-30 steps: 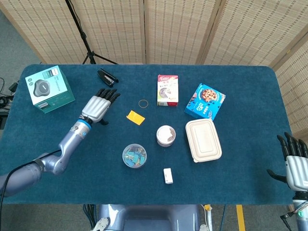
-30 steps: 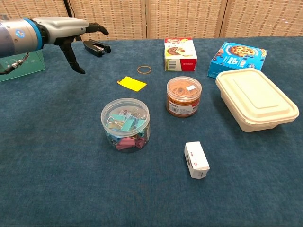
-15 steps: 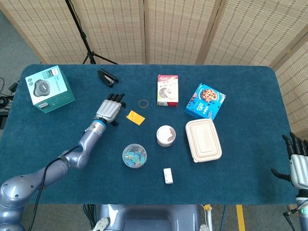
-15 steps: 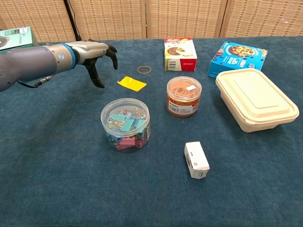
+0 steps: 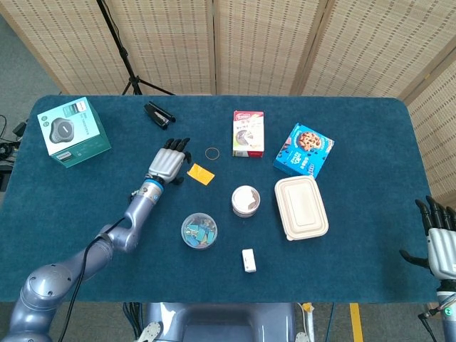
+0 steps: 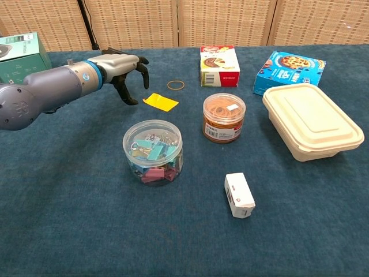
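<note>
The head view looks steeply down from above on the whole table (image 5: pixel 356 256). The chest view sits low and near, facing twelve o'clock across it; both share the tabletop's middle.

Left hand (image 5: pixel 168 162) hovers low over the blue table (image 5: pixel 85 214), fingers (image 5: pixel 179 144) spread and holding nothing. Just right of the fingertips lies the yellow note (image 5: pixel 200 174), with the rubber band (image 5: pixel 212 152) a little beyond (black stapler (image 5: pixel 158 114) sits ahead of them). Right hand (image 5: pixel 442 244) hangs open past the table's edge.

woven folding screens (image 5: pixel 263 43), grey floor (image 5: pixel 28 64)
</note>
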`<action>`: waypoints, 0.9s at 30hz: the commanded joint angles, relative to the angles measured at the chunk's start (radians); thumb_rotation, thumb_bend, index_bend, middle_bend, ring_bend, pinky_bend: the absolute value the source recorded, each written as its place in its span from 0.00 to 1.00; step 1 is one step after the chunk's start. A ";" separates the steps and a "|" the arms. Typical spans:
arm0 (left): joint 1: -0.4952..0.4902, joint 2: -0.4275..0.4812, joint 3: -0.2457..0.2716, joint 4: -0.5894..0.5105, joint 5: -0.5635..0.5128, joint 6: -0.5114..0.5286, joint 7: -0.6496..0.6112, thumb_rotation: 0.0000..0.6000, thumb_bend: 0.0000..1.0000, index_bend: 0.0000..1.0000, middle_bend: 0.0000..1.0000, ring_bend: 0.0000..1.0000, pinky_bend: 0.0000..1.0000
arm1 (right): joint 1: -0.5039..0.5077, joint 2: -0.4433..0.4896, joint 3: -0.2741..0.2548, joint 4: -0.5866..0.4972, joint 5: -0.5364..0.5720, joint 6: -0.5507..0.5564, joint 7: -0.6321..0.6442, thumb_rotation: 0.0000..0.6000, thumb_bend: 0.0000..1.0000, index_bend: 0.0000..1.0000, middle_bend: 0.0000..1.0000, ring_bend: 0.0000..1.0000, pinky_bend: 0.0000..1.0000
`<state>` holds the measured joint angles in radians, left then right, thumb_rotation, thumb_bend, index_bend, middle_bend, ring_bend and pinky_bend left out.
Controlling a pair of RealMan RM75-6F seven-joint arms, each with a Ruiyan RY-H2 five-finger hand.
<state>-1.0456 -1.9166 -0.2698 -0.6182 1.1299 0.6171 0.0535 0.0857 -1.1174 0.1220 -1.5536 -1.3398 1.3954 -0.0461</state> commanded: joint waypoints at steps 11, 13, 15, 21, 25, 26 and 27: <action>-0.053 -0.099 0.002 0.172 0.061 -0.019 -0.113 1.00 0.27 0.41 0.00 0.00 0.00 | 0.005 -0.003 0.003 0.014 0.020 -0.017 0.006 1.00 0.00 0.00 0.00 0.00 0.00; -0.059 -0.106 0.004 0.191 0.066 -0.026 -0.124 1.00 0.27 0.41 0.00 0.00 0.00 | 0.006 -0.003 0.003 0.016 0.022 -0.019 0.007 1.00 0.00 0.00 0.00 0.00 0.00; -0.065 -0.113 0.005 0.209 0.072 -0.036 -0.132 1.00 0.27 0.41 0.00 0.00 0.00 | 0.007 -0.004 0.003 0.017 0.023 -0.020 0.006 1.00 0.00 0.00 0.00 0.00 0.00; -0.082 -0.139 0.009 0.258 0.085 -0.059 -0.156 1.00 0.27 0.42 0.00 0.00 0.00 | 0.008 -0.005 0.004 0.019 0.029 -0.023 0.005 1.00 0.00 0.00 0.00 0.00 0.00; -0.092 -0.154 0.010 0.285 0.093 -0.067 -0.168 1.00 0.27 0.42 0.00 0.00 0.00 | 0.010 -0.006 0.005 0.023 0.033 -0.027 0.006 1.00 0.00 0.00 0.00 0.00 0.00; -0.095 -0.158 0.011 0.293 0.096 -0.070 -0.169 1.00 0.27 0.42 0.00 0.00 0.00 | 0.011 -0.007 0.005 0.024 0.035 -0.029 0.006 1.00 0.00 0.00 0.00 0.00 0.00; -0.097 -0.161 0.011 0.298 0.097 -0.072 -0.173 1.00 0.27 0.42 0.00 0.00 0.00 | 0.011 -0.007 0.005 0.025 0.036 -0.031 0.006 1.00 0.00 0.00 0.00 0.00 0.00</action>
<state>-1.1397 -2.0744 -0.2599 -0.3239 1.2245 0.5479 -0.1161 0.0965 -1.1242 0.1273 -1.5287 -1.3044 1.3652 -0.0400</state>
